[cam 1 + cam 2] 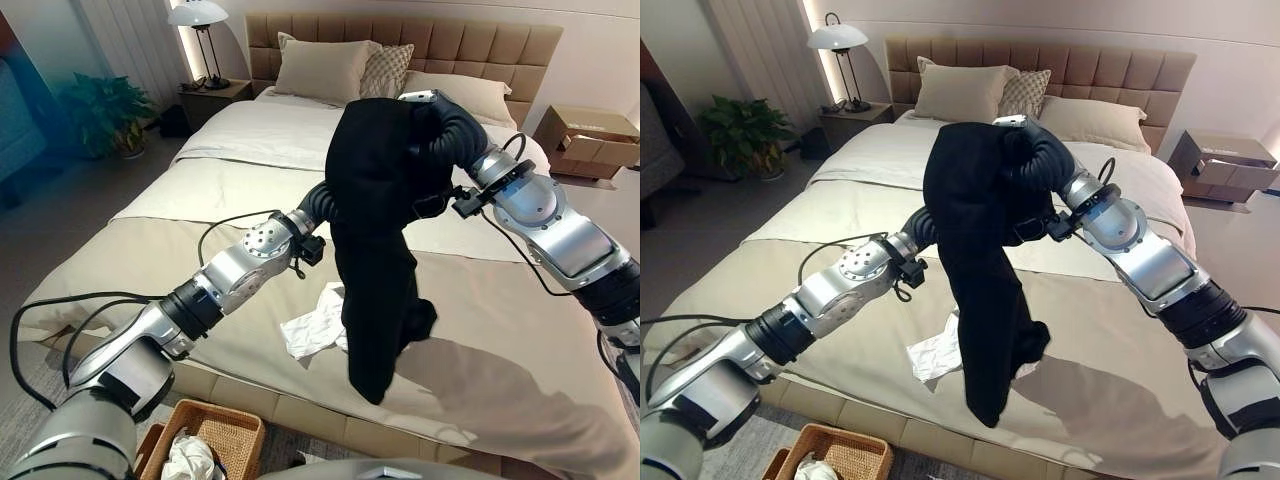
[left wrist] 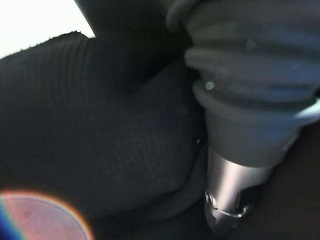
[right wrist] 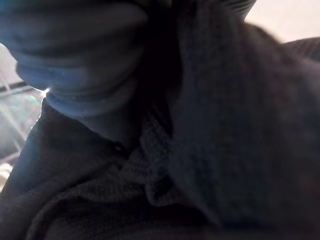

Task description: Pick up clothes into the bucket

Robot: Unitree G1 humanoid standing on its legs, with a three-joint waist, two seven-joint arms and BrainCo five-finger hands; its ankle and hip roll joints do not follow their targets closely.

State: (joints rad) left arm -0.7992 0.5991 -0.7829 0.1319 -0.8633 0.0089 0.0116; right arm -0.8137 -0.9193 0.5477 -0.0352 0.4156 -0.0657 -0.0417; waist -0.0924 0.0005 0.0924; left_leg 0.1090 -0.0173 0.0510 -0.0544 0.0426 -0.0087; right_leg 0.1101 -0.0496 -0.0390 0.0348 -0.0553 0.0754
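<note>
A black garment [image 1: 375, 230] hangs in the air over the bed [image 1: 200, 190], its lower end dangling just above the cover. My right hand [image 1: 445, 115] is at the garment's top with the cloth bunched round it and hanging from it; in the right wrist view black knit [image 3: 235, 130] lies right against the hand's cover. My left hand [image 1: 318, 204] reaches in from the left at mid height and goes behind the cloth. A white cloth [image 1: 315, 325] lies crumpled on the bed below. The woven basket [image 1: 225, 420] stands on the floor at the bed's foot.
A white piece [image 1: 188, 460] lies in the basket. Pillows [image 1: 320, 65] sit at the headboard. A lamp [image 1: 200, 20] on a nightstand and a plant [image 1: 105, 110] stand at the far left. A nightstand with an open drawer is at the far right.
</note>
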